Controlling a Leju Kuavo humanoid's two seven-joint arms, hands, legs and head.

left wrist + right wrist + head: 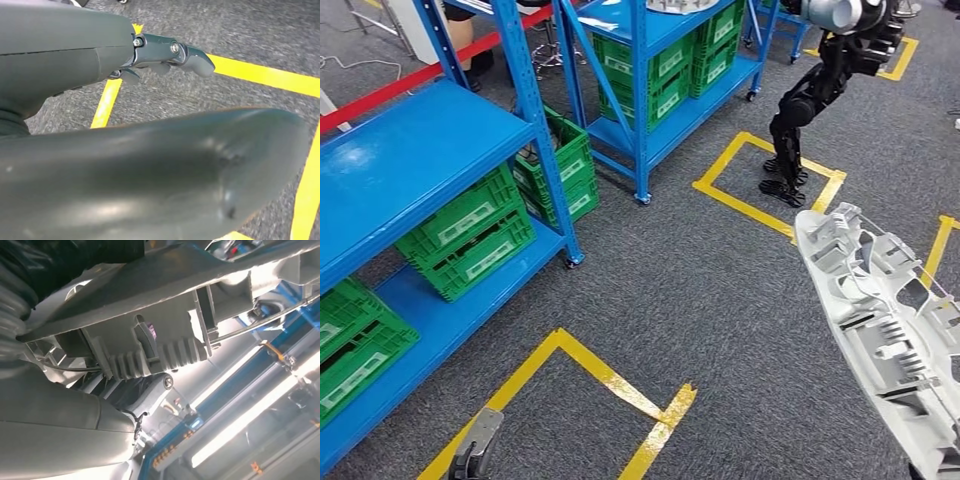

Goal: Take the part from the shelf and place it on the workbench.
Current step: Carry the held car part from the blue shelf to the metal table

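The part point(886, 330) is a long pale grey casting with ribs and cut-outs; it hangs over the carpet at the right edge of the head view. In the right wrist view the same part point(162, 295) lies across my right hand point(75, 435), which grips it from beneath, one finger point(153, 395) against its ribbed underside. Low at the bottom left of the head view is my left hand point(475, 450). The left wrist view shows that left hand point(151, 165) above the floor, its fingers point(170, 52) stretched out and nothing in it.
A blue shelf point(410, 170) with green crates point(471, 235) stands to the left, and a second blue shelf point(652, 70) is further back. Another dark humanoid robot point(818, 90) stands at the top right. Yellow tape lines point(607, 375) mark the grey carpet.
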